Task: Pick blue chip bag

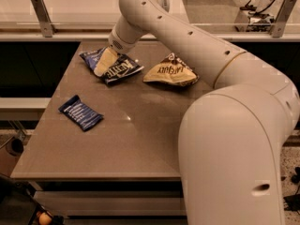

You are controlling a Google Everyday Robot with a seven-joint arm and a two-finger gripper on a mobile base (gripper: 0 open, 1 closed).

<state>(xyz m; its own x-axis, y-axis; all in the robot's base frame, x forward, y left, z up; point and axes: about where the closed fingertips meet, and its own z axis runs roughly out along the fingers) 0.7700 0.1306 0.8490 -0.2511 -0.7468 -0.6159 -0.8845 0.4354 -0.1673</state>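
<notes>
We see the gripper [103,63] in the upper left of the frame, down against the blue chip bag [121,69], which lies near the far edge of the brown table [140,139]. We cannot tell whether the gripper is spread or pinching the bag. The white arm [187,36] reaches in from the right. A tan chip bag [169,72] lies just right of the blue one. A flat dark-blue packet [80,112] sits well apart, at left centre.
</notes>
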